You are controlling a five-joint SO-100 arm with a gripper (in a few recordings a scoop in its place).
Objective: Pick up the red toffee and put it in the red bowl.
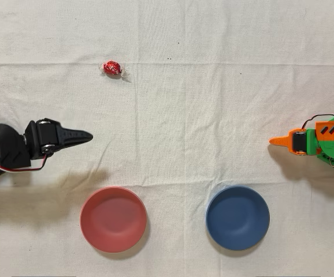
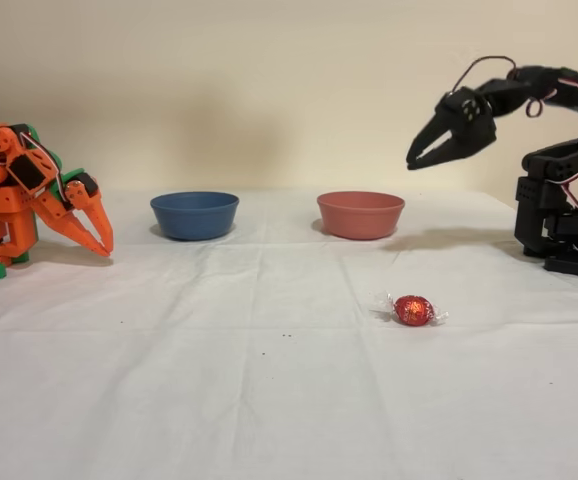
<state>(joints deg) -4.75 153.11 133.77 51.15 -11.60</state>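
With your hand (image 2: pixel 416 160) raised high, its fingers closed and holding nothing, spread them and lower squarely over the red toffee (image 1: pixel 112 68), which lies on the counter (image 1: pixel 225 115) well apart from the red bowl (image 1: pixel 113 219).

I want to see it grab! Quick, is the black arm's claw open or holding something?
Black arm's gripper: closed, raised in the air, holding nothing. The small foil-wrapped red toffee lies on the white cloth.
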